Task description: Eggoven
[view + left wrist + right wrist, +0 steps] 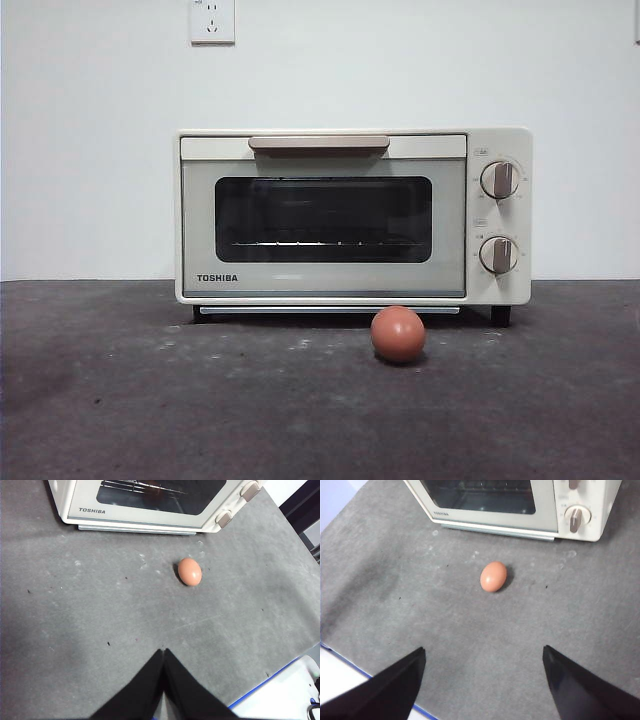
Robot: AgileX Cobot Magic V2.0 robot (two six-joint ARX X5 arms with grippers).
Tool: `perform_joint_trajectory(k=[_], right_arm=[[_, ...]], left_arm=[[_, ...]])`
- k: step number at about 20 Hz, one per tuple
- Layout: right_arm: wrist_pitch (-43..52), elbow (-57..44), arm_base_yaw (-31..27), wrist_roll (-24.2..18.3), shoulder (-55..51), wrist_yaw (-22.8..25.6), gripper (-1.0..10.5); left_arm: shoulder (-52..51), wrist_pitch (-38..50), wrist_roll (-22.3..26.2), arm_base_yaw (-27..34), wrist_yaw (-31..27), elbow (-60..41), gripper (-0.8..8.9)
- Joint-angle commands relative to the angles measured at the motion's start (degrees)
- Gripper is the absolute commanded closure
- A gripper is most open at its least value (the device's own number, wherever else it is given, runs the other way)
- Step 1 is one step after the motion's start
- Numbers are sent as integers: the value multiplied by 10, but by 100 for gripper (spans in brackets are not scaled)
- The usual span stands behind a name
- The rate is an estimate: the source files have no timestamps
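A cream toaster oven (352, 216) is standing at the far side of a grey table (150, 400), its dark glass door closed and two grey knobs (499, 180) sitting on its right side. A reddish-brown egg (398, 333) is lying on the table just in front of the oven, below the door's right end, apart from it. The left gripper (164, 652) is hovering well back from the egg with its jaws pressed together, empty. The right gripper (484, 652) is also hanging back, jaws spread wide, holding nothing. Both wrist views are cutting off part of the oven. A wall socket (212, 20) is partly cropped at the top.
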Motion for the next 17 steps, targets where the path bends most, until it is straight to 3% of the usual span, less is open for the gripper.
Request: perform_joint_trajectory(k=[1,8,14,17], right_arm=[[23,10,9,25,28,-2,569],[158,10,108,103,176,7,570],[303,10,245,166,348,137,570],[365,10,285,186,426,193,570]], left_arm=[[2,10,8,0,3,9,806],[2,10,8,0,3,9,806],[2,10,8,0,3,9,806],[3,10,8,-1,3,9,806]])
